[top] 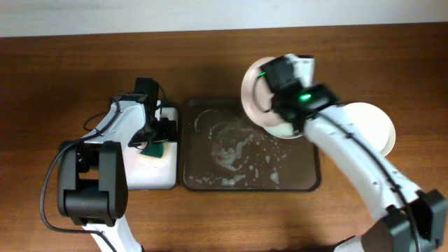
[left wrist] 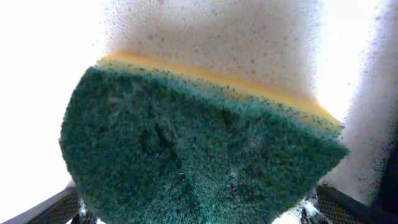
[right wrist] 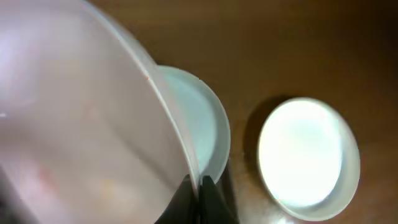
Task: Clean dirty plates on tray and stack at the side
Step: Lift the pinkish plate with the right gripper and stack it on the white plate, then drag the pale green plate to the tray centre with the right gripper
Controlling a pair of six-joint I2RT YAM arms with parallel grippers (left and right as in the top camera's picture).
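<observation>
A held plate (top: 255, 91) is gripped at its rim by the right tool (right wrist: 201, 190), whose fingers are closed on the edge. The plate is raised clear of the tray (top: 199, 150) and tilted steeply, so that its face is turned toward the left in the overhead view. It is held above the tray's far right part. In the right wrist view much of the picture is filled by this plate, blurred and pale, and faint reddish marks can be made out on it.

A second plate (top: 283, 130), pale green, is seen lying flat in the tray's right far area, partly hidden under the held plate and the arm. A third plate (top: 378, 126), white, is set on the tabletop (top: 70, 70) just beside the tray's right edge, apart from the second one.

The tray's dark floor is covered with soapy wet patches and foam.

The left tool (top: 159, 133) is positioned over a white tray (top: 147, 175), left of the brown one. A green and yellow sponge (left wrist: 186, 149) with foam is seen right at this tool. Whether the fingers are closed on it cannot be told.
</observation>
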